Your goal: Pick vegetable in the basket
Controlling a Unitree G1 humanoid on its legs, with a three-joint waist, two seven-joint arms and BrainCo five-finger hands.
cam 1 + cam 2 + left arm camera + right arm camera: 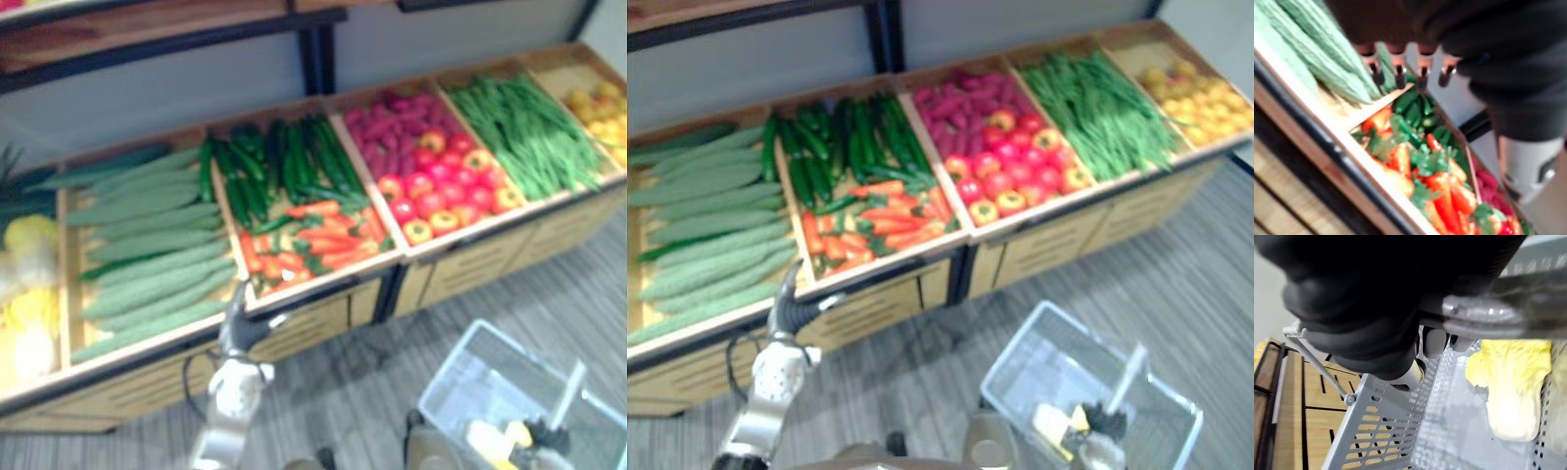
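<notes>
My left hand hovers at the front edge of the wooden stand, by the divider between the pale green gourds and the carrots. Its fingers are straight, point at that divider, and hold nothing. Low on the right, my right hand is curled round the metal handle of a white plastic basket. A yellow-white cabbage lies inside the basket.
Further bins hold dark cucumbers, purple roots, red and yellow tomatoes, green beans and yellow fruit. Cabbages sit at the far left. A dark shelf rail runs above. Grey floor lies before the stand.
</notes>
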